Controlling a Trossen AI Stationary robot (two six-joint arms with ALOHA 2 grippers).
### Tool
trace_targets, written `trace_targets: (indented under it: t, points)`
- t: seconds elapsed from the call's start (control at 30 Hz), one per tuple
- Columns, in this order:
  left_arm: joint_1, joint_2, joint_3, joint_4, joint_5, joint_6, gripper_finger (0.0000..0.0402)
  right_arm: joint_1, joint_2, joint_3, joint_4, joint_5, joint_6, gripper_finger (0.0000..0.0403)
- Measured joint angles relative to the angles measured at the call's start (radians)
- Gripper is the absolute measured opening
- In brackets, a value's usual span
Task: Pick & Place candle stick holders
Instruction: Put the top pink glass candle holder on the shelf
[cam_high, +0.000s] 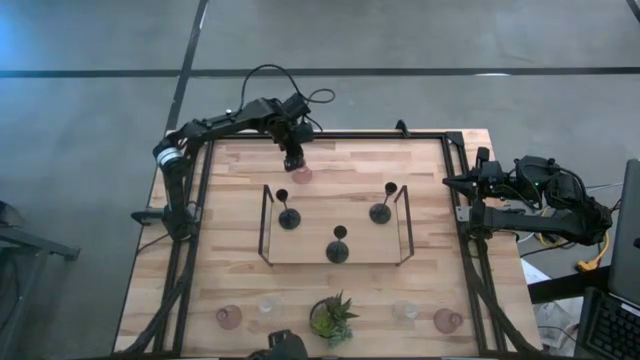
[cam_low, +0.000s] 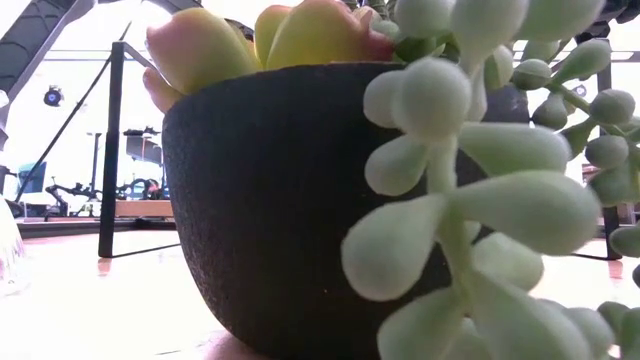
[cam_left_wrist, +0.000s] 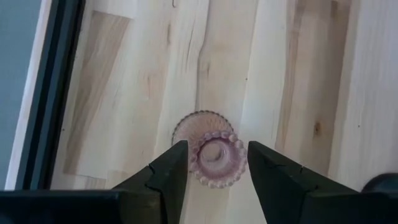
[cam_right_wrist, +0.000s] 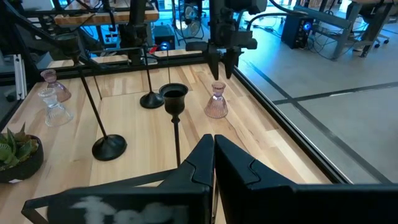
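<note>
- A pink glass holder (cam_high: 301, 175) stands upright on the bare table (cam_high: 430, 190) at about 12 o'clock, just outside the tray's far edge; it has a scalloped foot and a beaded rim.
- The left gripper (cam_high: 292, 160) hangs just above it, fingers (cam_left_wrist: 163, 174) spread on either side of the rim, not clamped.
- The wire-framed tray (cam_high: 300, 252) holds three black holders (cam_high: 337, 247), each with a round base and thin stem.
- Two more pink holders (cam_high: 229, 317) and two clear ones (cam_high: 267, 306) flank the potted plant (cam_high: 331, 317) at 6 o'clock.
- The right gripper (cam_right_wrist: 213, 163), clenched and holding nothing, waits at 3 o'clock.
</note>
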Motion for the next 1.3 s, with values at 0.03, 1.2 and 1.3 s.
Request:
trace_targets:
  t: [0.03,1.2,1.3]
  points:
    - [0.0,0.002,-0.002,0.0,-0.002,0.002,0.017,0.0,0.0,0.0,0.0,0.0,0.0,0.0008]
    - [-0.03,0.0,-0.152,0.108,-0.113,-0.013,0.0133,0.0,0.0,0.0,0.0,0.0,0.0,0.0008]
    - [-0.031,0.0,-0.147,0.104,-0.112,-0.008,0.0106,0.0,0.0,0.0,0.0,0.0,0.0,0.0008]
